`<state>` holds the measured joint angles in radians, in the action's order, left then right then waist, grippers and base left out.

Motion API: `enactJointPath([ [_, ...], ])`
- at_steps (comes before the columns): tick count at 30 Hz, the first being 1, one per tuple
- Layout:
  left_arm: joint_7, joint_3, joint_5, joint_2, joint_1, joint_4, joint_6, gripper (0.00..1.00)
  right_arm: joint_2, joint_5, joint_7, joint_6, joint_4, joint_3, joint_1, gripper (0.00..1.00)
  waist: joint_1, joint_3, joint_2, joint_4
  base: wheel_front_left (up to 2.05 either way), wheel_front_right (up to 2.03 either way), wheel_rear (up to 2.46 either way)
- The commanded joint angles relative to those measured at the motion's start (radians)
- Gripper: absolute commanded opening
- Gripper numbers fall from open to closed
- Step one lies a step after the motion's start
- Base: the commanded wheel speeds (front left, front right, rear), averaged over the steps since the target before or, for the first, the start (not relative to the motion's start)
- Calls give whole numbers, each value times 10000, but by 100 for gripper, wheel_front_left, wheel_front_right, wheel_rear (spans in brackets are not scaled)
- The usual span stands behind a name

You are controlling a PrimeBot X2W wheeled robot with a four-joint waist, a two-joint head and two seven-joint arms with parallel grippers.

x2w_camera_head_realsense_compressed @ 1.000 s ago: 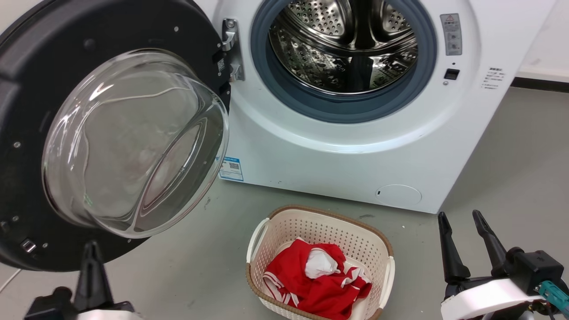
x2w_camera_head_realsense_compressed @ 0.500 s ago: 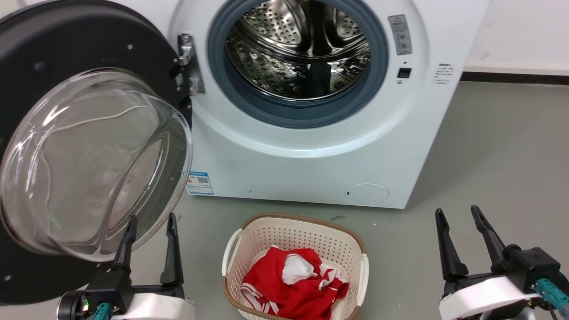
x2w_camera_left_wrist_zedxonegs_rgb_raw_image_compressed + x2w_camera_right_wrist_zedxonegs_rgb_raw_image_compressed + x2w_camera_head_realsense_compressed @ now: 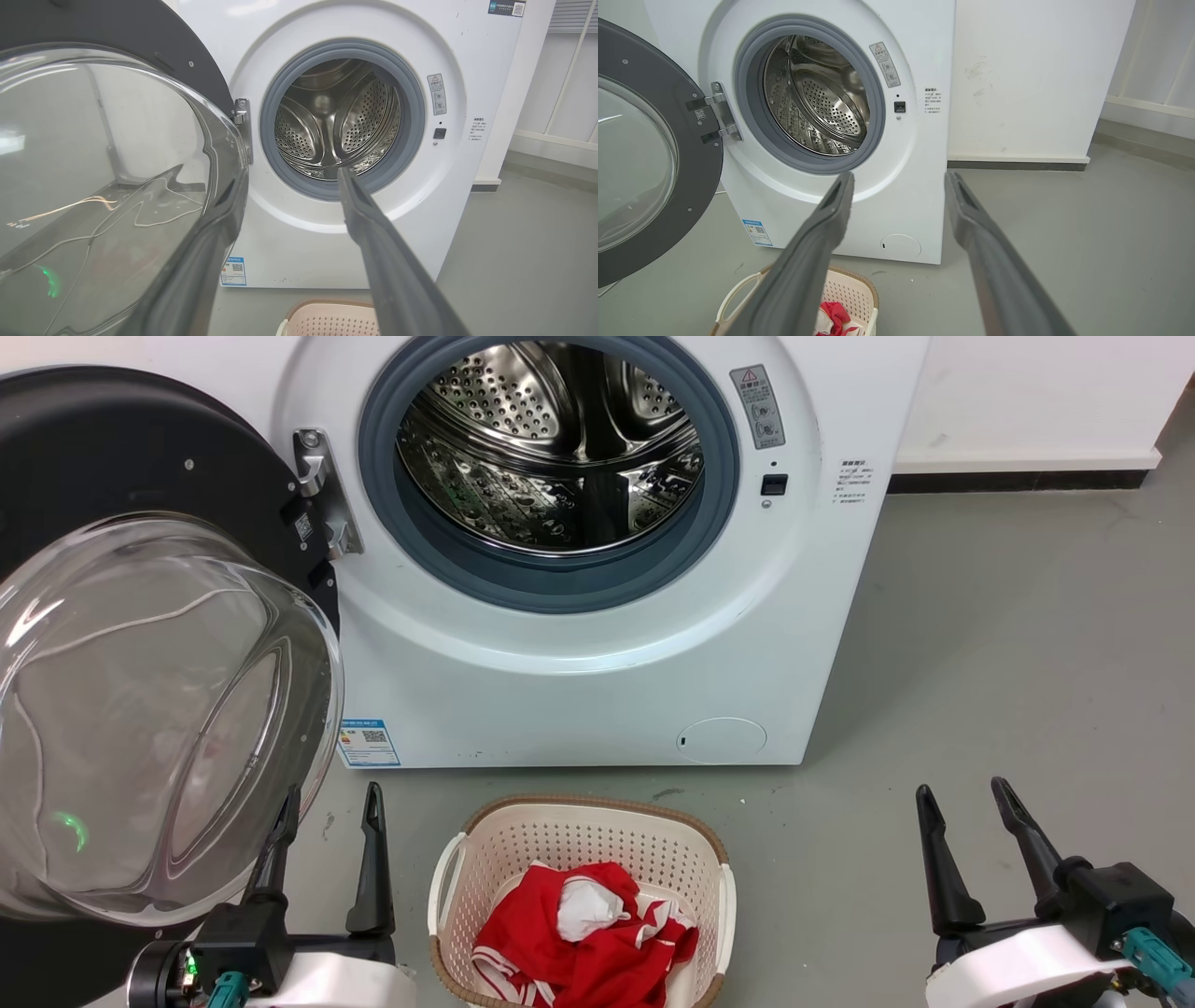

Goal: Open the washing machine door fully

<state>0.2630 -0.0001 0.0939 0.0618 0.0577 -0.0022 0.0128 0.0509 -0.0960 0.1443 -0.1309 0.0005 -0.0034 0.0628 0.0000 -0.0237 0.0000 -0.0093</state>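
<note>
Laundry room, mid-task: the left gripper (image 3: pixel 333 793) hangs at the near left with jaws spread and gripping nothing. Its left finger (image 3: pixel 278 849) crosses the lower rim of the glass bowl in the washing machine door (image 3: pixel 140 457) and appears to brush it, though contact is hard to confirm. The right gripper (image 3: pixel 963 789), at the near right over the grey floor (image 3: pixel 980 644), also has its jaws spread and empty, well apart from the machine.

The door stands swung wide to the left of the washing machine (image 3: pixel 579 691). It hangs on a metal hinge (image 3: pixel 322 490) at the left of the opening, with the bulging bowl facing the robot. The head view's left and bottom edges cut off part of the black disc, and reflections cloud the glass.

Beyond it, the steel drum (image 3: pixel 551 448) lies exposed inside its grey rubber ring (image 3: pixel 560 588). A white basket (image 3: pixel 597 803) holding red-and-white cloth (image 3: pixel 579 943) sits on the floor just in front of the machine, between the two grippers. A small round white flap (image 3: pixel 721 740) sits low on the machine's right front.
</note>
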Motion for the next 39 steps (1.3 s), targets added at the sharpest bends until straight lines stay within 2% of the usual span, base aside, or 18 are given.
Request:
enactJointPath([
  [1,22,-4,0,7,88,27,-16,100,-15,-58,1,3,4,21,44,100,0,5,0,-8,0,0,0],
  [19,23,68,-22,2,22,210,104,100,-15,-210,67,3,94,25,1,100,0,11,0,30,0,0,0],
  [20,0,61,45,-4,2,218,108,0,-2,-183,46,0,86,20,-3,0,0,10,0,30,0,0,0],
  [23,-65,96,211,-33,14,510,119,0,-2,-321,43,-2,286,53,81,0,0,12,0,31,0,0,0],
  [39,-858,321,3391,-48,-361,911,344,0,172,-3681,-354,-1,733,9,-329,0,0,45,0,39,0,0,0],
])
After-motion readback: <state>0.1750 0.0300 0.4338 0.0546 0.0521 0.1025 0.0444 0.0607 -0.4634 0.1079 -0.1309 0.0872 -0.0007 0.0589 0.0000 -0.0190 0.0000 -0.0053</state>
